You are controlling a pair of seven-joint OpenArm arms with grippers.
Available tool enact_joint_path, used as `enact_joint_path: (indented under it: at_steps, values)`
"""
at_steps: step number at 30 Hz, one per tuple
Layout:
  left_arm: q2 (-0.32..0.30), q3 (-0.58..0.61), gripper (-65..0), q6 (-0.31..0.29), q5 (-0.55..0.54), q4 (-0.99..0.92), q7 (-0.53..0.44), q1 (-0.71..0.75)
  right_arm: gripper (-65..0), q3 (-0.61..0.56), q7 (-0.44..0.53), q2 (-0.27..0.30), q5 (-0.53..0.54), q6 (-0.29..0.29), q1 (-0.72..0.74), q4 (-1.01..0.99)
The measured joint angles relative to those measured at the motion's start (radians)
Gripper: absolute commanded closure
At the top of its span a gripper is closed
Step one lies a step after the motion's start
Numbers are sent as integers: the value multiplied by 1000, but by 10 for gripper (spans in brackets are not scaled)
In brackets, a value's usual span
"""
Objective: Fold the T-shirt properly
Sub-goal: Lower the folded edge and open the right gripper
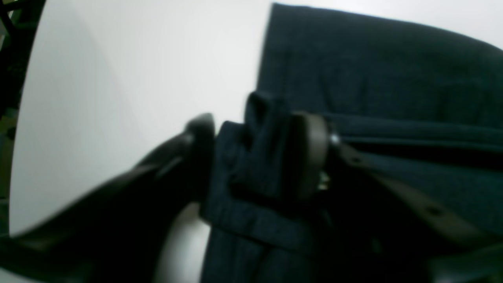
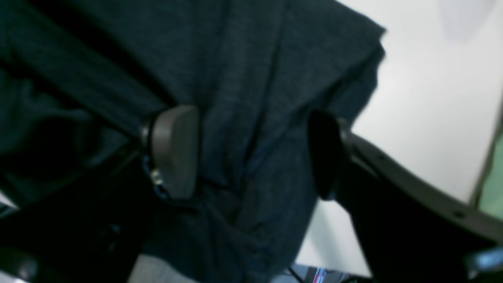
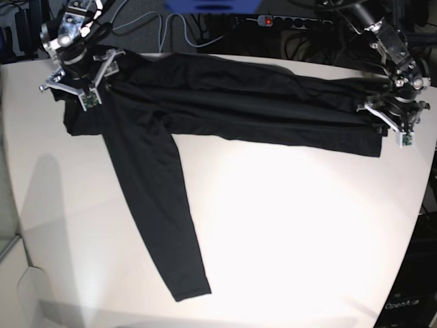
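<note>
In the left wrist view, the left gripper [image 1: 255, 153] had its jaws parted over the edge of the T-shirt [image 1: 377, 78]. A bunched fold of the dark fabric stood up between the two pads; the fold lay against the right-hand pad, while a narrow gap showed beside the left-hand pad. The jaws did not press the cloth together, though blur made the contact hard to judge. Beyond the fold, the shirt spread flat over the white table [image 1: 129, 78], with a straight hem running away from the gripper.

In the right wrist view, the right gripper [image 2: 251, 153] stood wide open. Its grey pad sat on the left and its dark pad on the right, well apart, with wrinkled shirt fabric [image 2: 251, 78] hanging loose between them and touching neither pad firmly. The bare table [image 2: 424, 98] showed past the shirt's edge, on the dark pad's side.

In the base view, the T-shirt [image 3: 239, 109] lay as a long folded band across the far part of the table [image 3: 287, 232], stretched from one gripper to the other. One sleeve ran from the band's left end down toward the near edge of the table, lying flat. The right gripper [image 3: 74, 85] sat at the band's left end, and the left gripper [image 3: 390, 123] at its right end, both just over the cloth. A power strip [image 3: 287, 20] and cables [image 3: 171, 31] lay beyond the table's far edge.
</note>
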Motion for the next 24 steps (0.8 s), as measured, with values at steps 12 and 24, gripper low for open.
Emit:
enact_joint_path:
  at_steps: [12, 24]
  values:
    - [3, 0, -391, -2, -3, 0, -2, -2, -447, 103, -19, -2, 8, 3, 41, 14]
    - [3, 0, -391, -5, 0, 0, 9, -16, -447, 144, -23, 16, 16, 3, 167, 14]
